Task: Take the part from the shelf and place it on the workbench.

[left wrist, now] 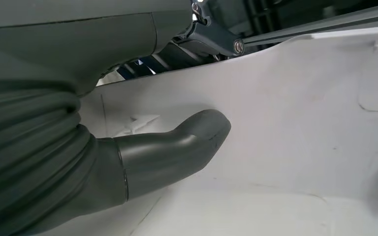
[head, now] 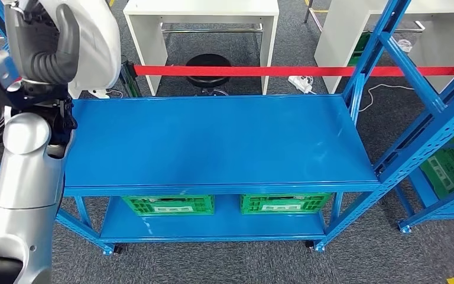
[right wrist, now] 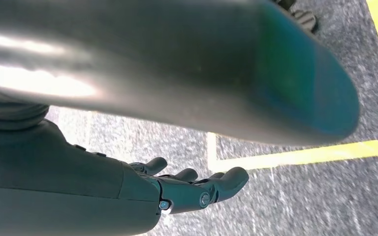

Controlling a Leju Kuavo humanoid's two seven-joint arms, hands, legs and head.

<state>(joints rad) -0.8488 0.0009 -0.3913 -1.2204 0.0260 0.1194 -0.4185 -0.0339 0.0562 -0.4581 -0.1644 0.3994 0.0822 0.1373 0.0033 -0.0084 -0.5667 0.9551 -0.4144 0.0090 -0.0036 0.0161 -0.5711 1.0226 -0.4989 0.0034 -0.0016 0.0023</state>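
A large white rounded part (head: 97, 41) is held up at the far left of the head view, above the left end of the blue shelf. My left hand (head: 47, 44) grips it, the arm raised beside the shelf. In the left wrist view the grey thumb (left wrist: 177, 147) presses flat against the part's white surface (left wrist: 285, 123). My right hand (right wrist: 187, 189) hangs over the grey carpet with its fingers apart and nothing in them. The blue shelf's surface is bare.
Two green crates (head: 168, 205) (head: 284, 203) sit on the blue shelf's lower level. A blue shelf rack (head: 425, 118) stands close on the right. Behind the shelf run a red barrier tape (head: 242, 70), a black stool (head: 208, 65) and white tables (head: 201, 9). Yellow floor lines (right wrist: 300, 155) mark the carpet.
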